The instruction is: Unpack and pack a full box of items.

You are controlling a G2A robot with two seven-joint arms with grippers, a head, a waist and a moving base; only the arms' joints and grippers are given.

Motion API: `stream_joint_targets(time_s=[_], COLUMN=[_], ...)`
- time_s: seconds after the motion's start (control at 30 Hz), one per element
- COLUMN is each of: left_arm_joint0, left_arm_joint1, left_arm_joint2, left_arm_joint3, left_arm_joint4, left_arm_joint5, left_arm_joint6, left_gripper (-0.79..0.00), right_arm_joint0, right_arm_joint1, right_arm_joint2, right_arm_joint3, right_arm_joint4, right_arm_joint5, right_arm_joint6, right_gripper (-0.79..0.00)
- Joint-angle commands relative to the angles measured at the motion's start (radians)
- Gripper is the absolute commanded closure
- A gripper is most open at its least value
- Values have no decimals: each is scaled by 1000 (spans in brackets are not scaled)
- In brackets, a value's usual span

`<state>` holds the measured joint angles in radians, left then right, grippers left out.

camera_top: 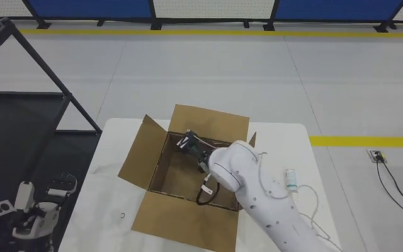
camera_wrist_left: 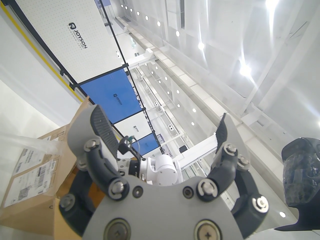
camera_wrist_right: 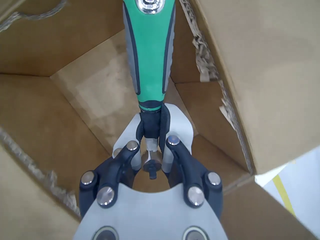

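Note:
An open cardboard box (camera_top: 186, 222) stands on the white table (camera_top: 286, 145) with its flaps spread. My right gripper (camera_top: 192, 147) is above the box, shut on a tool with a green and grey handle (camera_wrist_right: 149, 51). The right wrist view has the gripper (camera_wrist_right: 153, 123) clamped on the tool's black neck, the handle's chrome end pointing at the box floor (camera_wrist_right: 100, 93). My left gripper (camera_top: 43, 191) sits off the table's left edge, open and holding nothing. In the left wrist view the left gripper (camera_wrist_left: 160, 116) points up at the ceiling beside the box's labelled side (camera_wrist_left: 37, 176).
A small white bottle (camera_top: 290, 181) lies on the table to the right of the box. A small dark ring (camera_top: 120, 216) lies on the table left of the near flap. A black frame (camera_top: 56, 94) stands on the floor at the left.

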<state>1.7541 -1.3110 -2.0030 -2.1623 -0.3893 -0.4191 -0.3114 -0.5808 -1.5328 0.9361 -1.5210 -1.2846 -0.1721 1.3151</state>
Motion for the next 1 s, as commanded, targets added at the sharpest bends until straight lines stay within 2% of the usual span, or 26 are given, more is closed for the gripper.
stream_joint_targets(time_s=[0.0, 0.3, 0.63, 0.77, 0.97], left_arm_joint0=[-4, -18, -49, -61, -71], left_arm_joint1=[0, 1, 3, 4, 5], left_arm_joint2=[4, 18, 63, 83, 106], left_arm_joint3=[1, 6, 6, 2, -9], left_arm_joint4=[5, 22, 65, 85, 109], left_arm_joint5=[3, 18, 49, 58, 69], left_arm_joint6=[1, -2, -7, -8, -7], left_gripper=[-785, -785, -785, -785, -785], right_arm_joint0=[-56, -188, -430, -466, -533], right_arm_joint1=[11, 33, 60, 64, 71], right_arm_joint2=[37, 158, 332, 411, 518], right_arm_joint3=[-112, -414, -829, -829, -829], right_arm_joint4=[-6, 5, 2, -3, 2], right_arm_joint5=[-10, 43, 109, 169, 255], right_arm_joint6=[-8, -105, -148, -195, -158], right_gripper=[0, 0, 0, 0, 0])
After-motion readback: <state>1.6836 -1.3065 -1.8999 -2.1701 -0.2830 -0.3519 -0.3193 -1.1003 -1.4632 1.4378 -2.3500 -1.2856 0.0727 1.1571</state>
